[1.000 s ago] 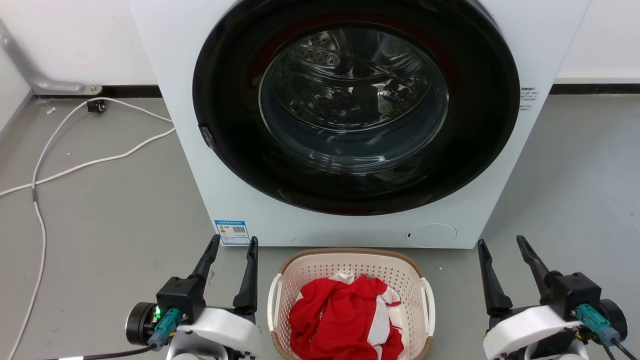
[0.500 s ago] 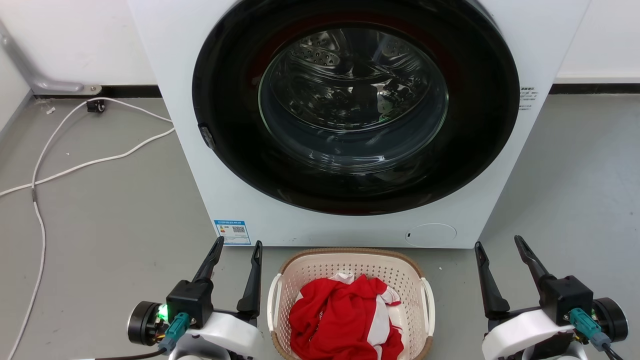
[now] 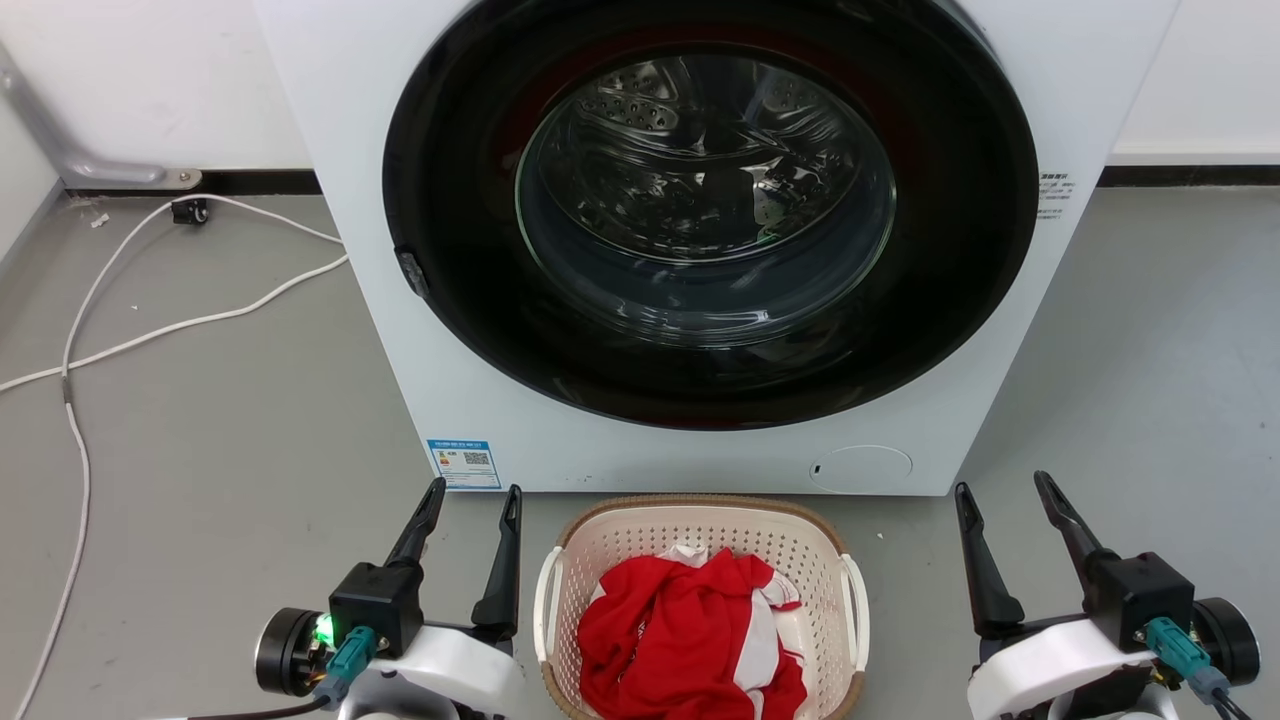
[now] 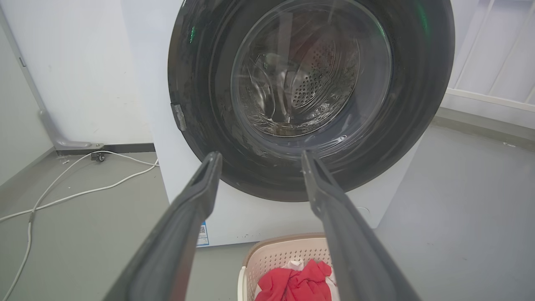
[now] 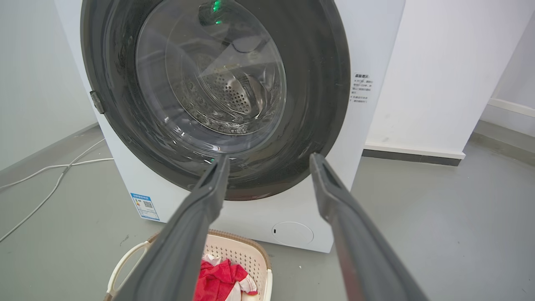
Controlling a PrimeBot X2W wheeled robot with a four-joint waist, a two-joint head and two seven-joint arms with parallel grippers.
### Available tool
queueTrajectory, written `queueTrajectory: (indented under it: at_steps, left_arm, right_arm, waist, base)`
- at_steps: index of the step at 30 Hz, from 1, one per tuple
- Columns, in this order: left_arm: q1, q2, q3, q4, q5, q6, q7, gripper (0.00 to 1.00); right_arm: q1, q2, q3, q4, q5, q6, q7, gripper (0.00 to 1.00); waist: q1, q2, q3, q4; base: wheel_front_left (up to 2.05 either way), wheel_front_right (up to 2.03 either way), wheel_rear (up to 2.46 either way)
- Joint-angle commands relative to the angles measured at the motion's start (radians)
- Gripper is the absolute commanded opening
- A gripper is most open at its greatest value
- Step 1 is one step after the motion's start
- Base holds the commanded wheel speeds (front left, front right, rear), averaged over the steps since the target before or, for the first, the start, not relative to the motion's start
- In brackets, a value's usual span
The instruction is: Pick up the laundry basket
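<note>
the left gripper (image 3: 476, 487) hangs well above the left handle (image 3: 545, 605), jaws apart and empty, not yet lined up to take that loop. the laundry basket (image 3: 640, 540) sits on the floor (image 3: 230, 420) just before the washer (image 3: 450, 330), between both arms, holding red clothing (image 3: 680, 630). the right gripper (image 3: 1002, 482), jaws likewise apart, stands farther from the right handle (image 3: 858, 600).

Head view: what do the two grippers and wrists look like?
The left gripper and right gripper match: two long, tapering dark fingers on a black boxy block, a rounded white wrist shell, a black cylinder at the outer side. A teal connector with a dark cable plugs into each. A green light glows on the left one.
</note>
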Motion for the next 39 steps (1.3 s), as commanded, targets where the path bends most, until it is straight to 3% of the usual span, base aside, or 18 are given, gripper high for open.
queueTrajectory:
  at_steps: [1, 10, 11, 22, 32, 39]
  left_arm:
    - [0.003, 0.0, 0.0, 0.001, -0.001, 0.004, -0.002, 1.0]
    - [-0.011, 0.0, -0.006, 0.012, 0.002, 0.003, -0.002, 1.0]
    - [-0.04, 0.0, -0.016, 0.047, -0.005, -0.002, -0.002, 1.0]
    - [-0.211, 0.006, -0.018, 0.248, -0.039, -0.029, -0.002, 1.0]
    - [-0.444, 0.048, -0.036, 0.466, -0.076, -0.045, -0.002, 1.0]
    - [-0.562, 0.064, -0.08, 0.579, -0.119, -0.046, -0.002, 1.0]
  right_arm:
    - [0.005, 0.003, -0.002, 0.0, 0.002, 0.0, -0.005, 1.0]
    - [-0.01, 0.003, -0.016, -0.002, -0.004, 0.0, -0.004, 1.0]
    - [-0.037, 0.003, -0.037, 0.001, -0.002, 0.0, 0.0, 1.0]
    - [-0.171, 0.003, -0.082, 0.107, 0.015, 0.0, 0.015, 1.0]
    - [-0.355, 0.003, -0.081, 0.294, 0.019, 0.0, -0.009, 1.0]
    - [-0.473, 0.002, -0.053, 0.446, 0.038, 0.0, -0.027, 1.0]
  waist:
    - [0.0, 0.0, 0.001, 0.0]
    - [0.0, 0.0, 0.021, 0.001]
    - [0.0, 0.0, 0.094, -0.001]
    - [0.0, 0.0, 0.346, -0.009]
    - [0.0, 0.0, 0.595, -0.026]
    - [0.0, 0.0, 0.706, -0.035]
  base:
    - [0.0, 0.0, 0.0]
    - [0.0, 0.0, 0.0]
    - [0.0, 0.0, 0.0]
    - [0.0, 0.0, 0.0]
    - [0.0, 0.0, 0.0]
    - [0.0, 0.0, 0.0]
